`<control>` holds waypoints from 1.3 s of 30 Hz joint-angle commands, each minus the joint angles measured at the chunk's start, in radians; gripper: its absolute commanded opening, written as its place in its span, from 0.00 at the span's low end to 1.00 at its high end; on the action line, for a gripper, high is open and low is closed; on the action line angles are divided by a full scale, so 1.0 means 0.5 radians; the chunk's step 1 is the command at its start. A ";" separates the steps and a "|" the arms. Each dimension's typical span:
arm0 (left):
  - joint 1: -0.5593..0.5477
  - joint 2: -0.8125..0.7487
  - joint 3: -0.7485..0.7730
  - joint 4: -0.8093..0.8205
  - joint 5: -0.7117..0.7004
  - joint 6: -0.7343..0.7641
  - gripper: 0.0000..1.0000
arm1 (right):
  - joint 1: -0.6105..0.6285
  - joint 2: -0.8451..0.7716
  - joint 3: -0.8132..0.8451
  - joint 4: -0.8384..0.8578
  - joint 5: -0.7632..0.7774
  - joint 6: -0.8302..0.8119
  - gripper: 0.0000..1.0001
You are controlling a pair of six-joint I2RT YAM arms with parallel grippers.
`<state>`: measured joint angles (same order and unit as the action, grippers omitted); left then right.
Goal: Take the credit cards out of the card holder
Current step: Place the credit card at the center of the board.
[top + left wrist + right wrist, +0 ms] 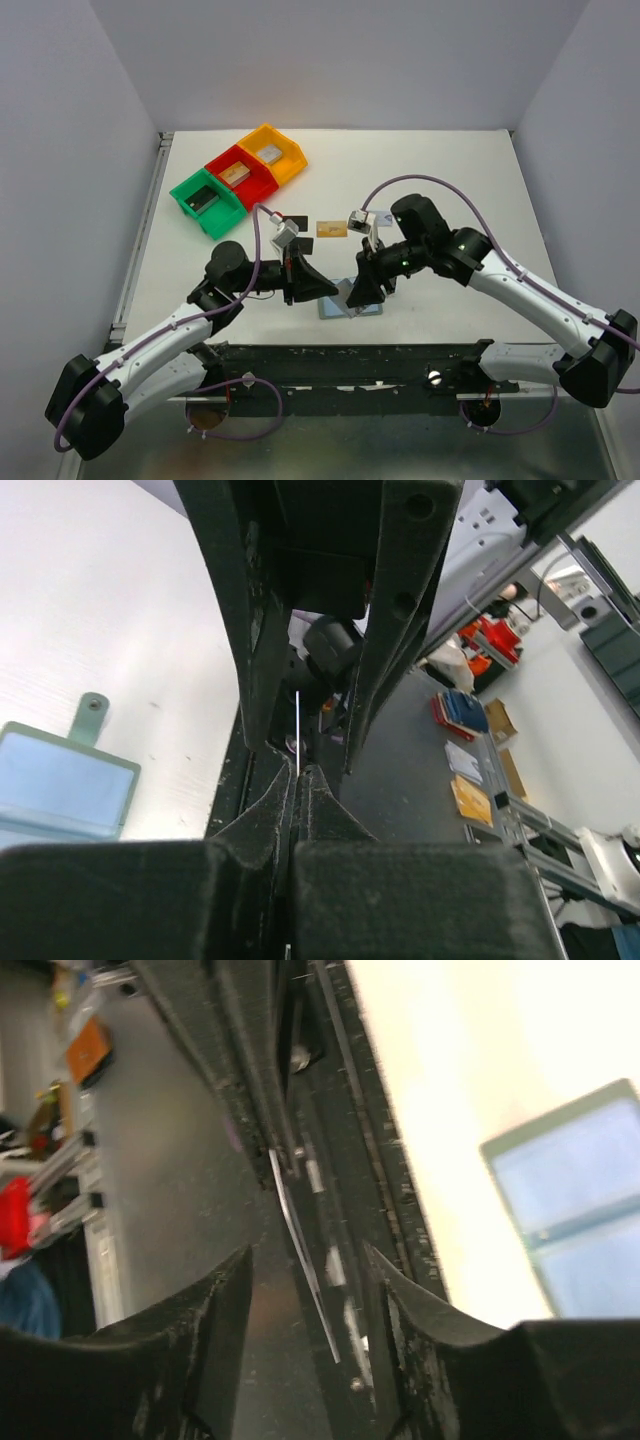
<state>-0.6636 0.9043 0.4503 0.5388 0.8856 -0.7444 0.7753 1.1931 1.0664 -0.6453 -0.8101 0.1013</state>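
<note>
The card holder [366, 309] lies open on the table, pale blue inside, partly under both grippers; it also shows in the left wrist view [55, 780] and the right wrist view [575, 1210]. My left gripper [332, 288] is shut on a thin pale card [298, 725], seen edge-on above the table's front edge. My right gripper [353, 294] faces it, open, its jaws on either side of the same card [300, 1240] without touching it. A gold-tan card [332, 228] and a black card [296, 220] lie flat on the table behind the grippers.
Green [207, 200], red [240, 175] and yellow [272, 153] bins with black, tan and grey blocks, respectively, stand at the back left. The black frame rail [350, 360] runs along the near table edge, just below the grippers.
</note>
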 commanded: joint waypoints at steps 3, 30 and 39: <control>-0.001 -0.246 -0.148 0.020 -0.635 0.020 0.00 | -0.072 -0.253 -0.024 0.210 0.782 0.367 0.62; 0.002 -0.364 -0.723 1.469 -1.511 -0.594 0.00 | -0.192 -0.426 -0.927 2.355 0.381 1.564 0.67; -0.001 -0.302 -0.704 1.496 -1.477 -0.653 0.00 | -0.192 -0.266 -0.906 2.447 0.307 1.580 0.56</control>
<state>-0.6624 0.7475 0.0868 1.2278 0.1421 -1.0527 0.6804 1.0492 0.6231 0.5102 -0.6235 0.8837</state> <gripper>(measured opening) 0.027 0.572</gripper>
